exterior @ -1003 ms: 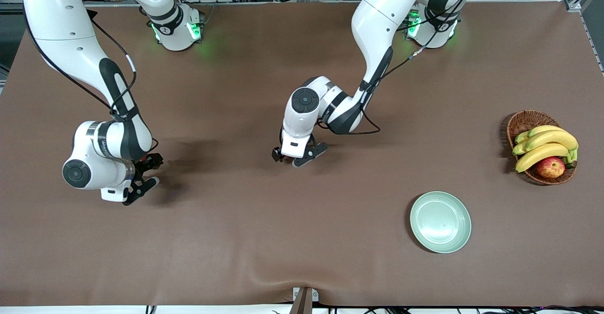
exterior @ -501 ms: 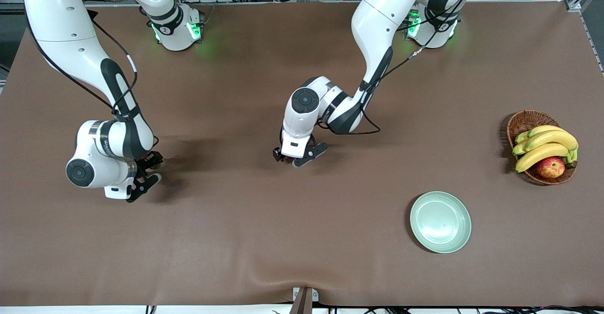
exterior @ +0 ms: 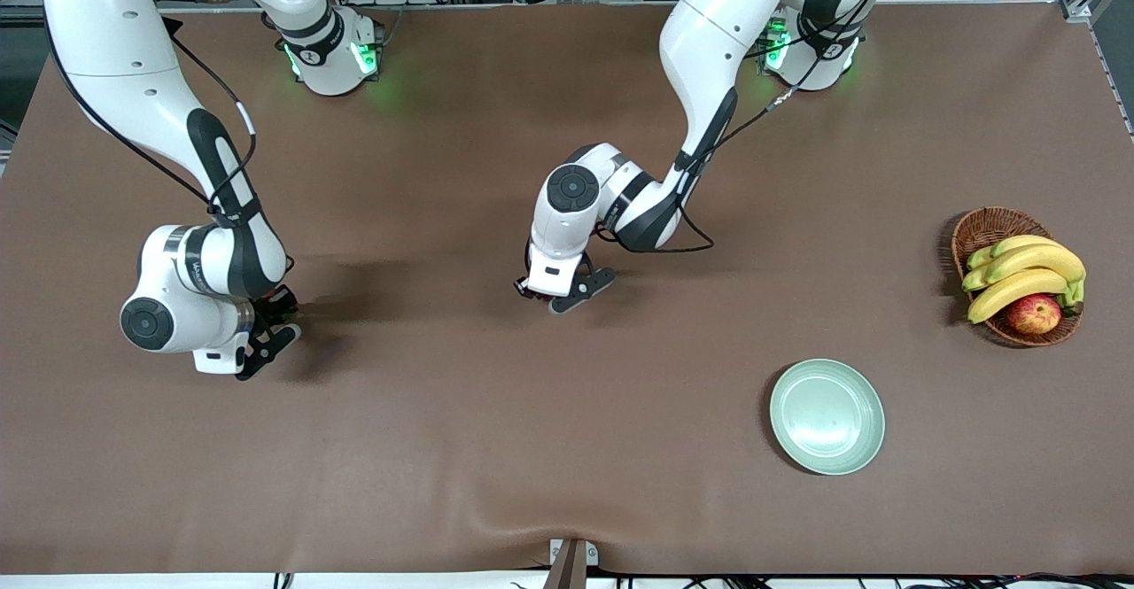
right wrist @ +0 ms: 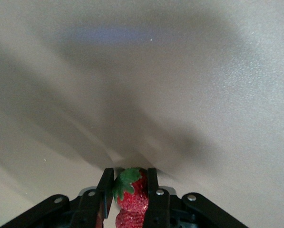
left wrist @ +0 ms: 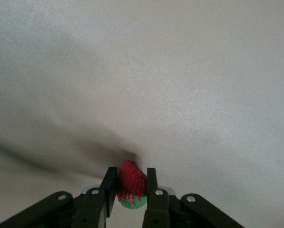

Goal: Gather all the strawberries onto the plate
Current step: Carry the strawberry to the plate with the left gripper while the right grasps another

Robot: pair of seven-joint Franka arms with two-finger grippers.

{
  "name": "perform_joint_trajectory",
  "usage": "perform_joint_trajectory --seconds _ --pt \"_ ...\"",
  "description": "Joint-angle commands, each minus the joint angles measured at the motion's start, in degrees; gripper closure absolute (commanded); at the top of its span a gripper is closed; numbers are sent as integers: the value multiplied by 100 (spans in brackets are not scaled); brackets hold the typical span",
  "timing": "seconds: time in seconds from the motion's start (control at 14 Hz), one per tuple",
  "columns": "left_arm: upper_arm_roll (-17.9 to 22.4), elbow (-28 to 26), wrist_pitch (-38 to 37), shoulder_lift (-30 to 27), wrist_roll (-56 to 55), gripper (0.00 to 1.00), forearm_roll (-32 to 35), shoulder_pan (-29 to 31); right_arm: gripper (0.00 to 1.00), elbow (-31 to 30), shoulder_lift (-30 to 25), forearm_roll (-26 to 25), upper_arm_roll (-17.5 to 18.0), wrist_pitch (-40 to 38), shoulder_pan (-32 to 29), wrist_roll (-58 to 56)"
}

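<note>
Left gripper (left wrist: 129, 192) one strawberry (left wrist: 131, 179), right gripper (right wrist: 131, 190) two strawberries (right wrist: 131, 192)

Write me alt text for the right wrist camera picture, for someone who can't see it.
The right gripper is shut on a red strawberry with a green leafy cap, pinched between its two black fingers. A second red strawberry shows partly next to it, between the fingers. The rest is bare brown table with soft shadows.
</note>
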Motion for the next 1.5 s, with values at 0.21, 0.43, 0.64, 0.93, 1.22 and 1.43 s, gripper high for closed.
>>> perform_joint_trajectory --seconds 0.21,0.43,0.64,0.93,1.22,1.43 --pt "70 135 -4 103 -101 100 98 -76 96 345 -172 -8 73 86 -76 -160" --pt "70 135 -100 -46 -92 100 98 -23 99 837 -199 62 91 -19 -50 -151" --pt "166 135 -154 -161 -75 100 98 12 100 1338 -199 351 108 -511 55 513" --pt "727 135 -732 -599 -101 100 80 117 100 1621 -207 931 143 -925 424 1796" --pt "1370 135 -1006 -978 -101 100 80 844 100 1621 -207 1801 143 -952 1117 3290" --pt "1398 135 -1006 -1031 47 100 124 1697 100 1612 -137 2084 143 -908 1855 4538"
